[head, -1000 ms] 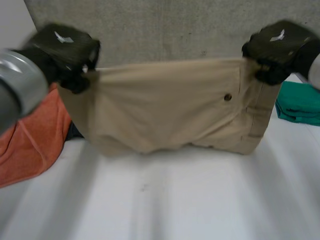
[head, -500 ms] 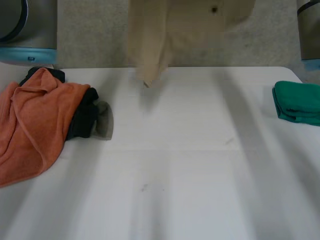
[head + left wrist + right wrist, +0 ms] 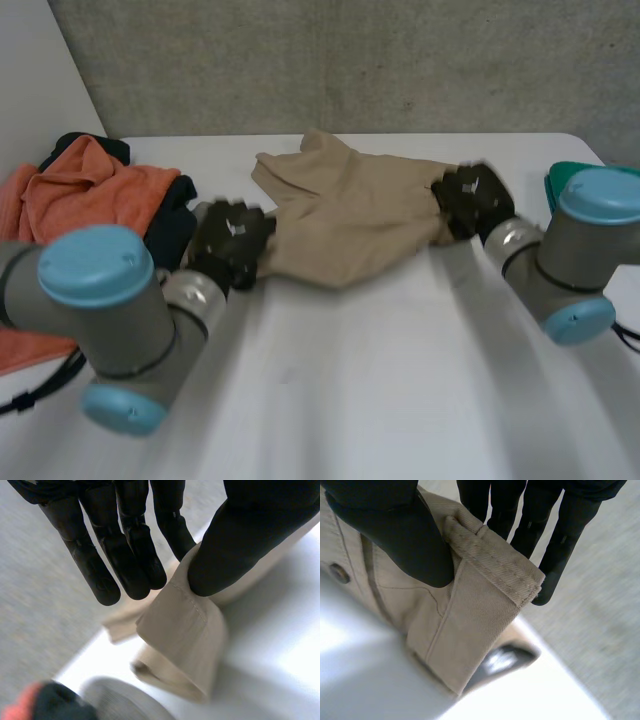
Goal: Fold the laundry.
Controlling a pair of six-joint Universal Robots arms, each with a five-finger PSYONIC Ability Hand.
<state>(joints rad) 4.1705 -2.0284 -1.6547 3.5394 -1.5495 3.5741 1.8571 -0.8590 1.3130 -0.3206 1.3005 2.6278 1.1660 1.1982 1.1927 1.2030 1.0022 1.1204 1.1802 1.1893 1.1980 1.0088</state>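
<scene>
Beige trousers (image 3: 350, 225) lie spread across the far middle of the white table (image 3: 380, 400). My left hand (image 3: 230, 242) is at their left end. In the left wrist view its thumb (image 3: 245, 535) and fingers (image 3: 127, 560) pinch a hemmed edge of the beige trousers (image 3: 182, 640), which curls under. My right hand (image 3: 472, 200) is at the right end. In the right wrist view its thumb (image 3: 395, 535) and fingers (image 3: 547, 535) pinch the waistband of the trousers (image 3: 465, 620), close to a dark button (image 3: 340, 573).
An orange cloth (image 3: 85, 205) is heaped over a dark garment (image 3: 168, 232) at the table's left. A folded green cloth (image 3: 556, 185) lies at the right edge behind my right arm (image 3: 575, 260). Grey floor shows behind the table.
A second ago both hands held the trousers stretched in the air, then lifted them higher. Now both hands have come down and the trousers lie on the table, still pinched at both ends.
</scene>
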